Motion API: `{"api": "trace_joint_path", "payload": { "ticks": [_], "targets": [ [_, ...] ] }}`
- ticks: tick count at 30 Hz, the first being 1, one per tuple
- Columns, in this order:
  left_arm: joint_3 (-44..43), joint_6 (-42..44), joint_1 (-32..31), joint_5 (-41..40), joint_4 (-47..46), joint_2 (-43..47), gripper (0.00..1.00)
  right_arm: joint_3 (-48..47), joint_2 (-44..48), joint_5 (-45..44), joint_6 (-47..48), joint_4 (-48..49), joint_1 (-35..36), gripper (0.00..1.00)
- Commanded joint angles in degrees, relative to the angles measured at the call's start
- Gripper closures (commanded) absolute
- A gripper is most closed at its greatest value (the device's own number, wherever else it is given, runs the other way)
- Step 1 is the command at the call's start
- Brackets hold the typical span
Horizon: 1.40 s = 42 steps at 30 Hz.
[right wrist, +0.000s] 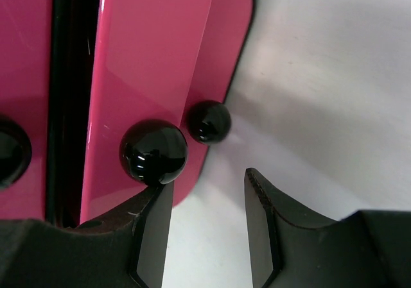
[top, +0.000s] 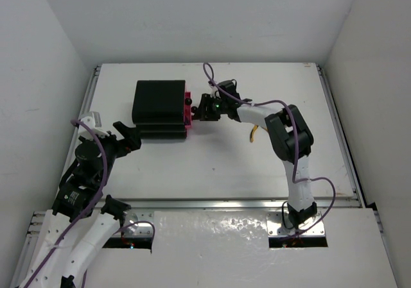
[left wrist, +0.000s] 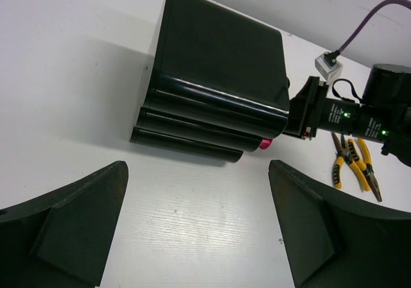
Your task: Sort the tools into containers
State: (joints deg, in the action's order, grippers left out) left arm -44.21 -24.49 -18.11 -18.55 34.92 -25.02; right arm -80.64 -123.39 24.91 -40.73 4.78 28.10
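— Item one, containers?
— Black chest [top: 159, 105] of three stacked drawers, on the table [top: 212, 166] toward 11 o'clock in the top view. Pink drawer fronts [right wrist: 154, 57] facing 3 o'clock.
— Fittings?
— Three round black knobs [right wrist: 154, 152] in the right wrist view. Middle one largest, a second knob [right wrist: 207, 121] just beside it at 1 o'clock, a third knob [right wrist: 8, 150] cut by the frame edge at 9 o'clock.
— Right side?
— Right gripper [top: 204, 107] level with the pink fronts, at the chest's 3 o'clock face. Fingers [right wrist: 151, 237] spread, nothing between them. One tip touching or just under the middle knob, cannot tell which.
— Left side?
— Left gripper [left wrist: 199, 227] near the chest's 7 o'clock corner, apart from it. Fingers [left wrist: 77, 224] spread wide, holding nothing.
— Loose stock?
— Two yellow-handled pliers [left wrist: 338, 169], side by side on the table, at 4 o'clock from the right gripper, well apart from the chest.
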Motion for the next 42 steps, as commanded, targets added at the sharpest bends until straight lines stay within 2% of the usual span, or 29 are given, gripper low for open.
{"api": "trace_joint_path", "payload": {
  "ticks": [1, 9, 15, 21, 25, 31, 35, 42],
  "targets": [
    [0.0, 0.3, -0.6, 0.5, -2.7, 0.5, 0.11, -4.3, -1.5, -0.2, -0.9, 2.4, 1.4, 0.54],
    [0.0, 0.4, -0.6, 0.7, -2.8, 0.8, 0.11, -5.2, -1.9, -0.1, -2.2, 3.0, 2.8, 0.55],
    [0.1, 0.4, -0.6, 0.7, -2.8, 1.1, 0.11, 2.0, 1.3, 2.0, -6.7, 11.3, 3.1, 0.55],
    [0.1, 0.3, -0.6, 0.5, -2.8, 1.3, 0.11, 4.0, 2.4, 2.5, -8.3, 12.2, 3.1, 0.55],
    [0.1, 0.3, -0.6, 0.3, -2.7, 1.6, 0.11, 9.8, 5.5, 0.0, -8.0, 13.5, 1.8, 0.55],
    [0.1, 0.3, -0.7, 0.4, -2.7, 1.3, 0.11, 13.6, 5.8, 5.3, -8.8, 19.9, -0.8, 0.54],
    [0.1, 0.3, -0.7, 0.3, -2.7, 1.5, 0.11, 11.5, 2.6, 9.5, -8.9, 22.5, -2.3, 0.52],
    [0.0, 0.3, -0.7, 0.4, -2.7, 1.1, 0.11, 3.7, -4.2, 10.2, -8.8, 18.0, -3.1, 0.49]
  ]
}}
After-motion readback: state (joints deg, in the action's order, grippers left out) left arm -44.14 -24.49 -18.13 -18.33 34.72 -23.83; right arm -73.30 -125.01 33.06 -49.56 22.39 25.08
